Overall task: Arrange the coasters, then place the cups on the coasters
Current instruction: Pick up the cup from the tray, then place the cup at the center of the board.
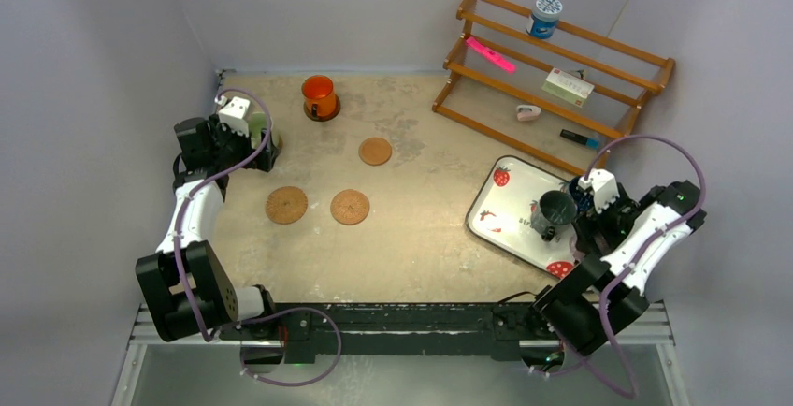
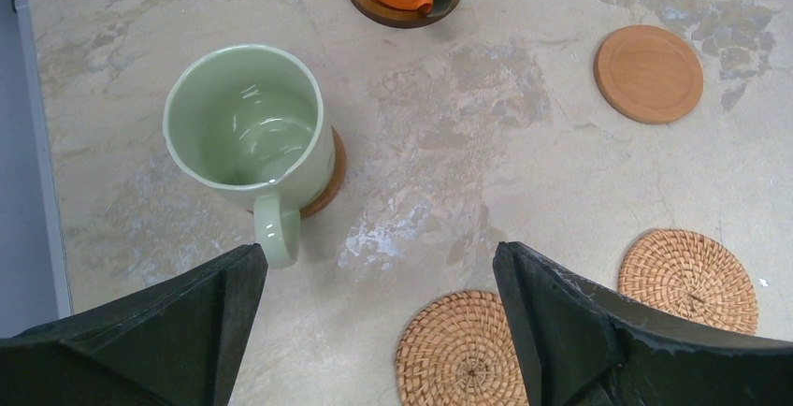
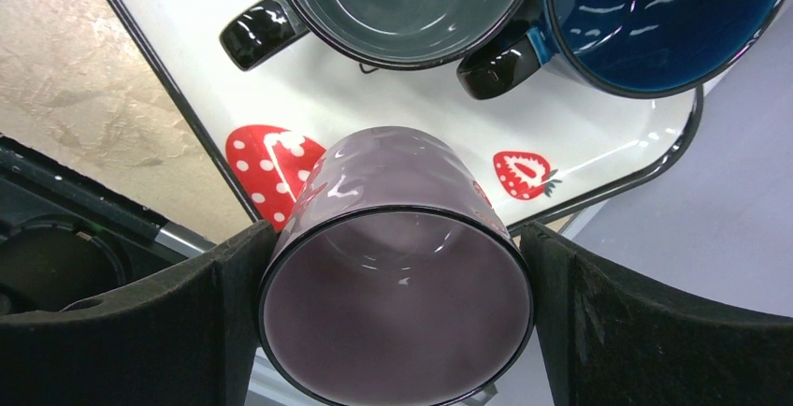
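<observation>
**Purple cup gripped, coasters off to the left**

The right gripper (image 3: 395,238) clasps the purple cup (image 3: 397,275) by its sides, mouth up, at the tray (image 3: 309,79) edge. The bare coasters (image 1: 350,207) lie well to its left at mid-table, nearer the left arm, so the carry likely runs leftward across the table. The left gripper (image 2: 379,256) gapes empty, just short of the green cup (image 2: 245,116), already seated.

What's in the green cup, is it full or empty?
Empty. The left wrist view looks down into the green cup and shows only its bare, shiny bottom.
</observation>
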You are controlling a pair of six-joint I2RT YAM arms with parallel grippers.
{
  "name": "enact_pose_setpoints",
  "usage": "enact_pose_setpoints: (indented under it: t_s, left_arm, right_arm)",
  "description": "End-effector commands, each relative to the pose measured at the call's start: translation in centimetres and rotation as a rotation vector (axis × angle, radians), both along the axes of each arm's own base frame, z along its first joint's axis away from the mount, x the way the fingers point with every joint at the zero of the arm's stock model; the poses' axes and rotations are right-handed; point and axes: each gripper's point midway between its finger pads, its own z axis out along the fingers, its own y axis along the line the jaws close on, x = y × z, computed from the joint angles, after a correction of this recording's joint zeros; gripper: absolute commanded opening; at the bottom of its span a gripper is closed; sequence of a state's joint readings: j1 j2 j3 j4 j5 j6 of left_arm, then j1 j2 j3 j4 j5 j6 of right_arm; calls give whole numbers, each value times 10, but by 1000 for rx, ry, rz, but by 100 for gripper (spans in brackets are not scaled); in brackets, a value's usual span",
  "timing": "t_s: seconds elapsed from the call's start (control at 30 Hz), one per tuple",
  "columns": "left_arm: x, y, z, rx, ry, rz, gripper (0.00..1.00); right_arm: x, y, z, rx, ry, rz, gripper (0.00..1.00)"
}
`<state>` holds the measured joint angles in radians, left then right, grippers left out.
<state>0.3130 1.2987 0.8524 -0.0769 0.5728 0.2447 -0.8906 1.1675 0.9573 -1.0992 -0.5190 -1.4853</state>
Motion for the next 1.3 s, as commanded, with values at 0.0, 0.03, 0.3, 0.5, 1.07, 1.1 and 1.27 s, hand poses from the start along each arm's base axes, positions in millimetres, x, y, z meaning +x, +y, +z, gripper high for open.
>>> enact_pose_setpoints:
  t_s: [0.0,0.03,0.3,0.5,1.07,1.1,1.27]
  left_arm:
    - [2,-3,7,-11,-34,-18,100]
    - [2,-3,7,-11,-33,-19,100]
    - [1,-4,6,-12,-33,-20,100]
    - [1,-5,7,-18,-33,-23,100]
    - [1,-1,2,-6,-25,-4,100]
    - [1,-1,1,-7,-22,-3,100]
    - [1,0,-1,-5,-20,-1,100]
  right_arm:
    - [19,11,46,17,-147,31,61]
    - [22,12,52,22,-161,30,60]
    - [65,25,74,40,-202,4,57]
    - [110,61,101,95,-255,41,59]
    - [209,221,77,132,-183,296,59]
    - [212,230,74,131,-176,315,59]
    - [229,277,53,106,-135,405,60]
